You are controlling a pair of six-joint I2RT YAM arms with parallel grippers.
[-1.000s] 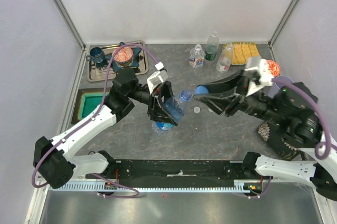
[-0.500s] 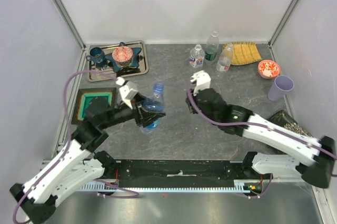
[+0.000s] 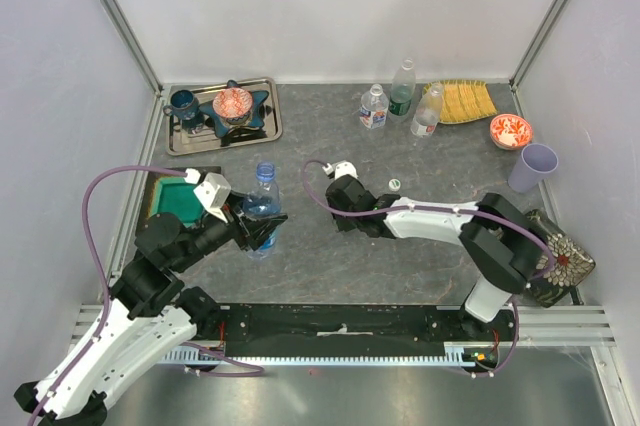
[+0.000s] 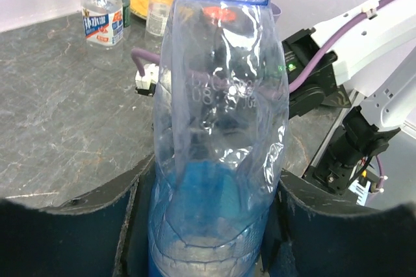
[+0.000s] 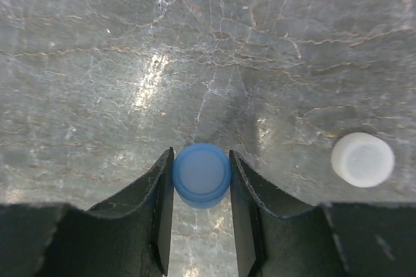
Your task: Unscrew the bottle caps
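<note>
Gripping left fingers (image 4: pixel 133 225): closed around the lower body of the blue-tinted bottle (image 4: pixel 221 127), which is pressed from both sides by the pads.
Blue-tinted bottle: held at about 9 o'clock from the middle of the desk (image 3: pixel 330 266) in the top view. A blue band is seen at its neck. Whether its base touches the desk cannot be told.
Right fingers (image 5: pixel 162 212): closed on a blue cap (image 5: pixel 201 175), which is touched on both sides, so only the cap's own width is left between them.
Blue cap: seen top-up, either on the desk or just above it, which cannot be told. It is placed well apart from the blue-tinted bottle, at about 3 o'clock from it in the top view.
White cap (image 5: pixel 362 159): laid loose on the desk at 3 o'clock from the blue cap in the right wrist view, near the right fingers but not touched by them.
Other bottles: three are stood together at the far edge, between 12 and 1 o'clock. They are the labelled bottle (image 3: pixel 373 106), the greenish bottle (image 3: pixel 402 86) and the plain clear bottle (image 3: pixel 427 111).
Lilac cup (image 3: pixel 533 166): stood at about 3 o'clock, near the side wall.
Tray (image 3: pixel 265 131): set at about 11 o'clock.
</note>
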